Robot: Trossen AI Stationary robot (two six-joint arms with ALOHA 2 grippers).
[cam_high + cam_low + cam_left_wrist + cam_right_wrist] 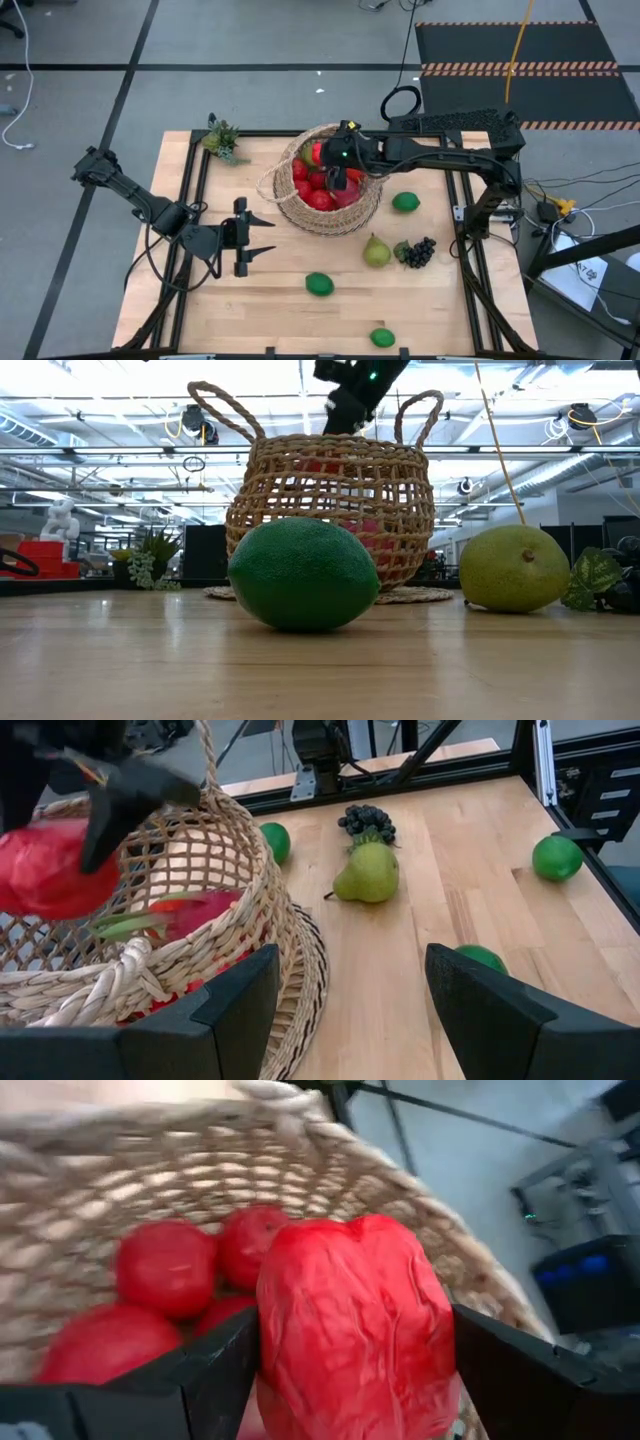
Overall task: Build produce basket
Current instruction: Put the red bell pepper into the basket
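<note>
Right gripper (350,1380) is over the basket (290,205), fingers clamped on either side of a red pepper (352,1320), which hangs above the red fruit (165,1265) already inside. The basket stands at the far middle of the desk (280,310).

Left gripper (262,237) waits high on the left, just beside the basket, fingers spread, holding nothing.

Not yet packed: two limes (319,284) (382,338) at the near edge, a third lime (405,202) right of the basket, and a pear (376,252) touching the grapes (419,251). A small plant (222,139) sits at the far left corner.

Risks, my judgement:
- The pepper is wide and the pile is high; dropped from here it may bounce or roll off the heap toward the rim.
- The basket is light wicker. The arm brushing a loop handle (222,412) could shove or tip it.
- The left gripper is close to the wall; any sweep could nudge the basket.
</note>
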